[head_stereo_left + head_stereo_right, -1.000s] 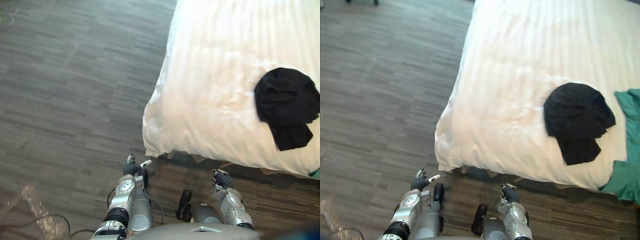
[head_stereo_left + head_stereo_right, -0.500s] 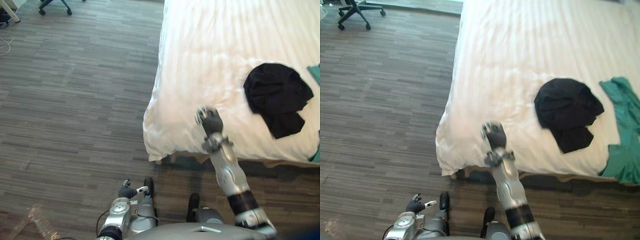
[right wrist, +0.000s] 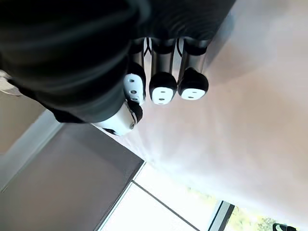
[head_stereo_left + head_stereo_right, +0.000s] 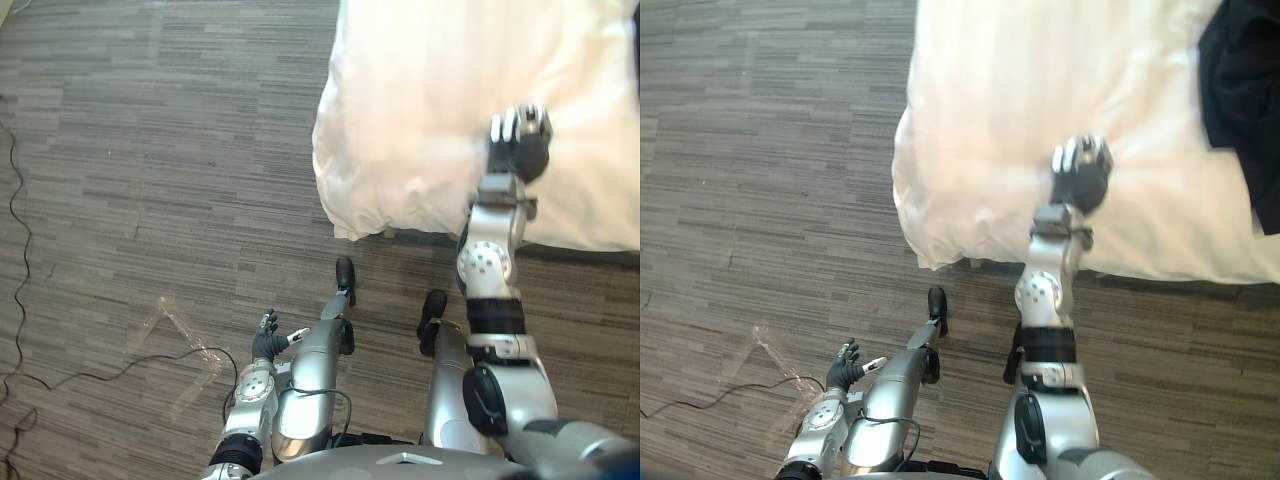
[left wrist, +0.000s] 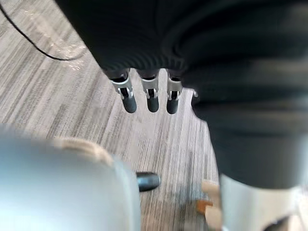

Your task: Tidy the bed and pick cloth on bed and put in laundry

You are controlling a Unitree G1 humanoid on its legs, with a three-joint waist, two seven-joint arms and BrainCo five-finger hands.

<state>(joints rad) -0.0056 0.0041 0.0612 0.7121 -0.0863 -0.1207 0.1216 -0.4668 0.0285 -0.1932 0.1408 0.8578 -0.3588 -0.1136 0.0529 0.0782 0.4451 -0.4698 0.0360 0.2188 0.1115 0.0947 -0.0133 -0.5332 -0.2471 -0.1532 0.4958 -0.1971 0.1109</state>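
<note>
A black cloth (image 4: 1245, 90) lies on the white duvet (image 4: 400, 120) at the bed's right side, cut off by the view's edge. My right hand (image 4: 520, 148) is raised over the duvet close to the bed's near edge, left of the cloth and well apart from it. In the right wrist view its fingers (image 3: 162, 89) are curled in with nothing between them, the duvet (image 3: 250, 125) just past them. My left hand (image 4: 266, 341) hangs low over the floor, its fingers (image 5: 152, 98) straight and holding nothing.
The bed's near left corner (image 4: 340, 215) overhangs grey wood-pattern floor. A crumpled clear plastic sheet (image 4: 175, 345) lies on the floor left of my left hand. A thin black cable (image 4: 20, 230) runs along the far left.
My right arm, low beside me a second ago, has swung up and forward over the bed's edge toward the cloth. The camera has tilted down. The left hand stays low.
</note>
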